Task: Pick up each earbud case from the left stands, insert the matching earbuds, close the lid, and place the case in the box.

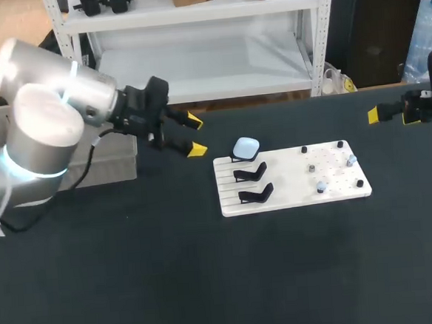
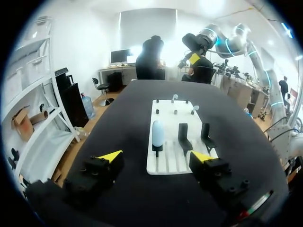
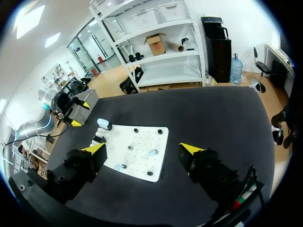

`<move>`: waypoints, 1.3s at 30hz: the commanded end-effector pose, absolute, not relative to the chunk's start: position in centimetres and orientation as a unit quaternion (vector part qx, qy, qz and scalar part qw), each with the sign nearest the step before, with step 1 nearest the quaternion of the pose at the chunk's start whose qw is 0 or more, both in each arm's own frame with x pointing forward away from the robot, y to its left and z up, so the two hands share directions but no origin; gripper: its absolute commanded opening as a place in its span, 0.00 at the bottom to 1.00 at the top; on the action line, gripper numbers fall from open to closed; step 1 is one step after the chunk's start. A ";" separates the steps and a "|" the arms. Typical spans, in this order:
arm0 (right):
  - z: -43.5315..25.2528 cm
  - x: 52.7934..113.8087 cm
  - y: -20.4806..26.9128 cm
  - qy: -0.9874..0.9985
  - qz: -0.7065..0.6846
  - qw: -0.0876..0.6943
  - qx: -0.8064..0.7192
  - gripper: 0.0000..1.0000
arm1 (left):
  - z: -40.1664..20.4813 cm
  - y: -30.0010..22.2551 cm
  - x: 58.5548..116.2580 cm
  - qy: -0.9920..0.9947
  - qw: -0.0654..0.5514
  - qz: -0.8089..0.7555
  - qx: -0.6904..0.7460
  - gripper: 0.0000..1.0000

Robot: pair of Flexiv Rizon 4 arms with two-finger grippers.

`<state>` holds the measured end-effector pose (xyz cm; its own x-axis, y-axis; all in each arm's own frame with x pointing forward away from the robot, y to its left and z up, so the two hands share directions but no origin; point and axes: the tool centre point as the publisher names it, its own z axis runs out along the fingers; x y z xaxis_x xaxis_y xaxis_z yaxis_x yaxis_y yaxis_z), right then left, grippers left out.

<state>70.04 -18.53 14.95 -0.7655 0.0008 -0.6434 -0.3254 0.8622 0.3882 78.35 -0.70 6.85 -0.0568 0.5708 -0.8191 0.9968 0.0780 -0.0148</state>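
**Above the dark table: both arms held short of the board**

The left gripper (image 1: 195, 134) points across the table with its fingers spread wide, gripping nothing. Ahead of it, on the white board (image 1: 292, 194), the pale earbud case (image 1: 246, 147) rests on an end stand, beside two black stands (image 1: 252, 173). The right gripper (image 1: 396, 114), equally wide and holding nothing, hovers well apart from the board, with the earbuds (image 1: 321, 188) ahead of it.

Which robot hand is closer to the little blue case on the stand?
The left one. The left gripper is just beside the blue case, off the stand end of the white board. The right gripper is far away, beyond the opposite end.
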 end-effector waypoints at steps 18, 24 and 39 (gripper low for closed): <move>14.9 70.1 -18.6 0.907 0.247 0.330 -0.090 1.00 | 4.1 -5.1 79.2 0.637 0.332 -0.340 0.607 0.58; 14.9 70.1 -18.6 0.907 0.247 0.330 -0.090 1.00 | 3.8 -5.9 78.9 0.632 0.333 -0.345 0.609 0.49; 14.9 70.1 -18.6 0.907 0.247 0.330 -0.090 1.00 | 2.7 -7.6 79.2 0.627 0.335 -0.349 0.611 0.47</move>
